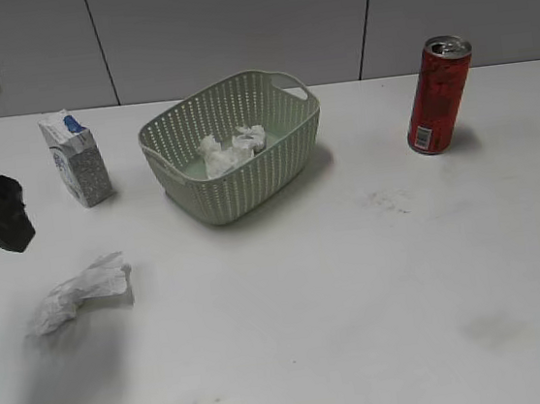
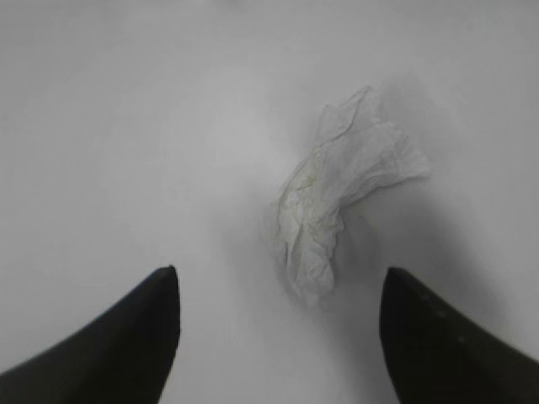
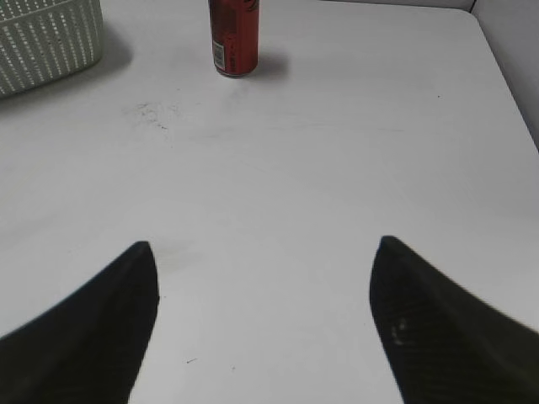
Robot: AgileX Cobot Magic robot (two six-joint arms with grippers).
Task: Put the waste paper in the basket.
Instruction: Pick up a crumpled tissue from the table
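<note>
— Surface and room?
— White table [image 1: 377, 287], faintly smudged, backed by grey wall panels [image 1: 230, 21].

— Left to right?
— Left gripper [image 2: 278, 290] hovered with jaws apart over a loose waste paper wad [image 1: 80, 292] — long axis slanting from front-left to back-right. Behind it stood a patterned carton [image 1: 77, 158]. Then the basket [image 1: 238, 176] with paper wads [image 1: 232, 151] inside, then a red can [image 1: 438, 95] upright. Right gripper [image 3: 265, 269] spread open over bare table.

Paper [image 1: 80, 290] thin, crinkled, matt white tissue; same in basket [image 1: 239, 191], which is matt plastic with perforated weave walls. Can [image 1: 438, 95] glossy red metal, carton [image 1: 77, 159] printed card. Table [image 1: 359, 299] smooth matt white, faintly smudged.
</note>
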